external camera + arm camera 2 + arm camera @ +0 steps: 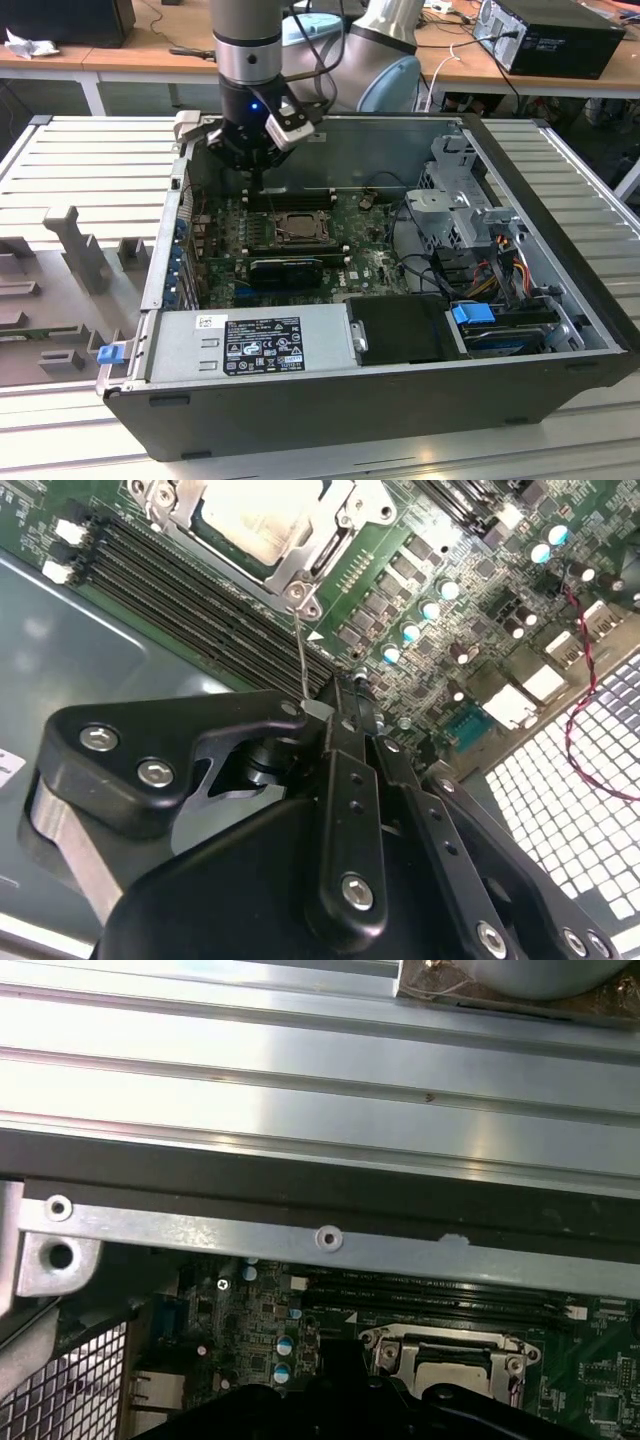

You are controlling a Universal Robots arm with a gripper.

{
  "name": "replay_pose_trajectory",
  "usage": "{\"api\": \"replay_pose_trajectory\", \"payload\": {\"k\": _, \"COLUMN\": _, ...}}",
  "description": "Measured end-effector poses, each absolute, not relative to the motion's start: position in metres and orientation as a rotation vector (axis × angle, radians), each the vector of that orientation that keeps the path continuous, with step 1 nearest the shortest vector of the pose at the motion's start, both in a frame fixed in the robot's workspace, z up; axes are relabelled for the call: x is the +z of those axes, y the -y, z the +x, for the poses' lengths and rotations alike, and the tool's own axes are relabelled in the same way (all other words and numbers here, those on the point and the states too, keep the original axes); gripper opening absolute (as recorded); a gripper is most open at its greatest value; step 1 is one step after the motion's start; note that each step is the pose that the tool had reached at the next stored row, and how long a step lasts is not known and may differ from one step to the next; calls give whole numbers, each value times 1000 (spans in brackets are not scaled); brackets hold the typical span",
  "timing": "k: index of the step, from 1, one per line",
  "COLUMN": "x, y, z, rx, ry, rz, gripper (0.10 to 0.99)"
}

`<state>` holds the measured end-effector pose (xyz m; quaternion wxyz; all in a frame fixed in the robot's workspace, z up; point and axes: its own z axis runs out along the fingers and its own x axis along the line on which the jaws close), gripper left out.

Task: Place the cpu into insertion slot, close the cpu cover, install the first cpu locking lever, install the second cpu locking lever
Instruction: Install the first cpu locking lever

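Observation:
The pale cpu (pixel 250 520) lies in the insertion slot (pixel 297 230) on the green board, and the metal cpu cover (pixel 335 540) sits down around it. A thin wire locking lever (pixel 300 650) runs from the socket's corner up to my gripper (pixel 335 705). The black fingers (pixel 350 770) are shut together on the lever's end. In the exterior view my gripper (pixel 258 185) hangs just behind the socket, near the case's back wall. The first wrist view shows the cpu (pixel 455 1378) under the cover's frame (pixel 385 1355).
Long black memory slots (pixel 200 600) lie between the socket and the case wall (pixel 320 1240). A power supply (pixel 260 345), a drive cage (pixel 465 200) and loose cables (pixel 500 260) fill the rest of the case. A grey moulded tray (pixel 60 270) lies at the exterior view's left.

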<state>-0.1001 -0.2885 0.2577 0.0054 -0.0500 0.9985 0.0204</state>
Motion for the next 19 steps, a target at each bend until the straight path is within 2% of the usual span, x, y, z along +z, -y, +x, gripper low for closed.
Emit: {"api": "replay_pose_trajectory", "payload": {"k": 19, "x": 257, "y": 288, "z": -80, "rx": 64, "ry": -3126, "rz": -157, "gripper": 106}}
